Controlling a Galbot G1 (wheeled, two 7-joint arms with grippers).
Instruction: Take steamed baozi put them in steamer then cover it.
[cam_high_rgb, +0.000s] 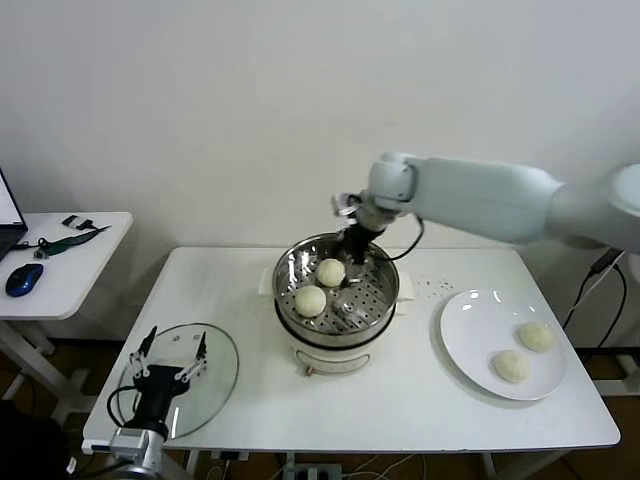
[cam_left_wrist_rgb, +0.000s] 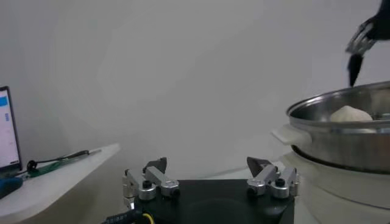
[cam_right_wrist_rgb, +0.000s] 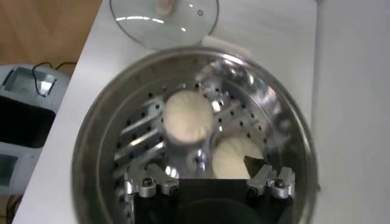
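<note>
At far left a side desk is seen bearing a blue mouse and dark cables. On the white bench, near its left front corner, the round glass lid lies flat. The left claw is parked above the lid, its fingers spread wide and holding nothing, as is confirmed in the left wrist view.

At centre the steamer stands on its white base. Two steamed baozi are seen resting on the perforated floor, close together. The right claw is held over the far side of the steamer, just beyond the farther bun; in the right wrist view its fingers are shown spread with nothing between them, one bun lying directly beneath.

At right a white plate carries the two remaining baozi, set apart from each other.

Progress is judged at about halfway through the loading: two buns are placed, two are left to be transferred, and the covering is not yet done.

Not resolved: the right claw's fingertips in the head view, which are lost against the steamer wall; the steamer's near inner wall; the lid's knob, blocked by the left claw; and the laptop, cut off at the left edge.
</note>
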